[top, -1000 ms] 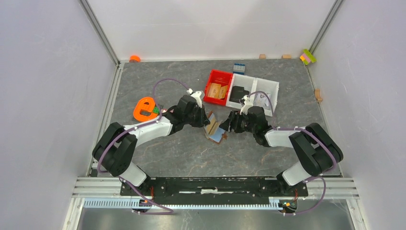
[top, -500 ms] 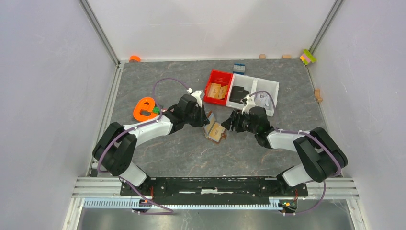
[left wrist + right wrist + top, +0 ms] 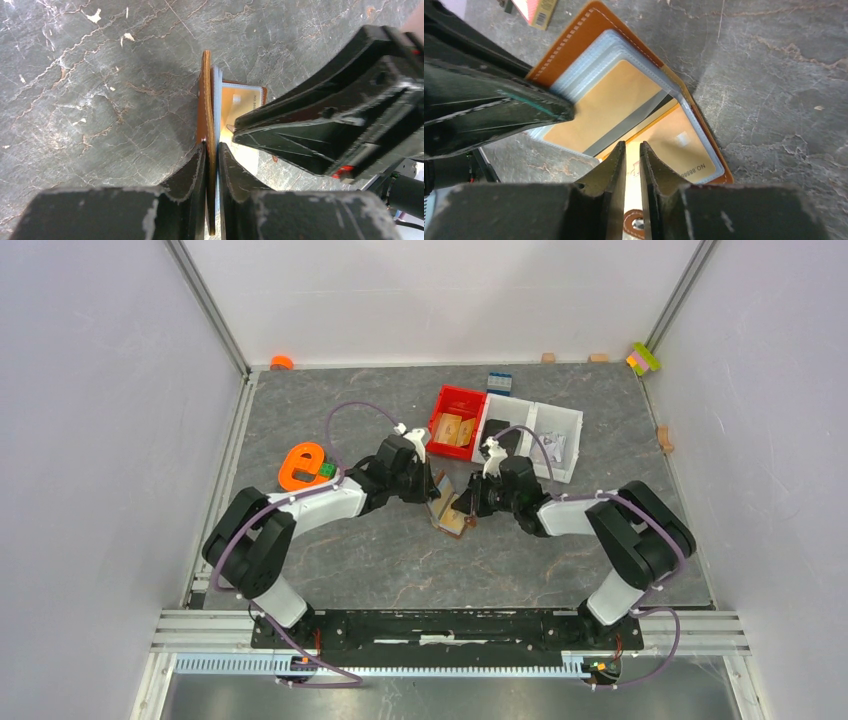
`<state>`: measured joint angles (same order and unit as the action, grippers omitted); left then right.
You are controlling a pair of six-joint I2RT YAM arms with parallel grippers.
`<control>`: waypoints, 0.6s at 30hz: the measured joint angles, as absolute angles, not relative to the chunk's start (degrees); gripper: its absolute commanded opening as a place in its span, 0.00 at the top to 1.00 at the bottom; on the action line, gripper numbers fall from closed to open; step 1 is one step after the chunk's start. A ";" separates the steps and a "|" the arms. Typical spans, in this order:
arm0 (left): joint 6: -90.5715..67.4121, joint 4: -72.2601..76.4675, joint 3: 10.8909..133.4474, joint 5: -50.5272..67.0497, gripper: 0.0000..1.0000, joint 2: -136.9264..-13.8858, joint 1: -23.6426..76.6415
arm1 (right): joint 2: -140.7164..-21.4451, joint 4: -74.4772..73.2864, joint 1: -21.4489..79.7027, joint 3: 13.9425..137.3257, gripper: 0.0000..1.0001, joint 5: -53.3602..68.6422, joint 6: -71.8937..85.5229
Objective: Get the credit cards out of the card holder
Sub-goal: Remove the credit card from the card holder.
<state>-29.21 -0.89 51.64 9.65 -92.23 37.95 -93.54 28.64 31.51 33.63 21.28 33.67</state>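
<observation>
The brown card holder (image 3: pixel 449 514) lies open on the grey table between both arms. My left gripper (image 3: pixel 212 146) is shut on its upright cover (image 3: pixel 205 100), with pale blue sleeve edges (image 3: pixel 217 85) beside it. An orange-tan credit card (image 3: pixel 601 107) shows in the raised sleeve. A second tan card (image 3: pixel 686 145) sits in the lower pocket. My right gripper (image 3: pixel 632 145) hangs over that card's near edge, its jaws a narrow slit apart; whether they pinch anything does not show. The strap tab (image 3: pixel 634 225) peeks through the slit.
A red bin (image 3: pixel 456 418) with tan items and a white tray (image 3: pixel 548 440) holding a black item (image 3: pixel 500 435) stand just behind the holder. An orange letter e (image 3: pixel 303 466) lies to the left. A blue brick (image 3: pixel 499 382) sits behind the bin.
My right arm has reached left onto the open holder and its jaws have gone from wide to nearly together. The left gripper has kept its hold on the cover.
</observation>
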 measured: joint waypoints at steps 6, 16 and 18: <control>-29.23 -0.82 52.16 11.20 0.55 -93.56 37.56 | -98.37 28.62 31.51 35.22 0.81 23.53 34.28; -29.30 -3.70 56.55 15.35 0.66 -100.09 37.30 | -98.37 28.16 31.53 35.66 0.79 23.90 34.24; -29.32 -4.47 57.08 15.64 0.80 -100.99 37.30 | -98.37 28.08 31.51 35.66 0.78 23.86 34.22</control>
<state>-29.32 -4.47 57.08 15.64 -100.99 37.30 -98.37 28.08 31.51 35.66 23.86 34.22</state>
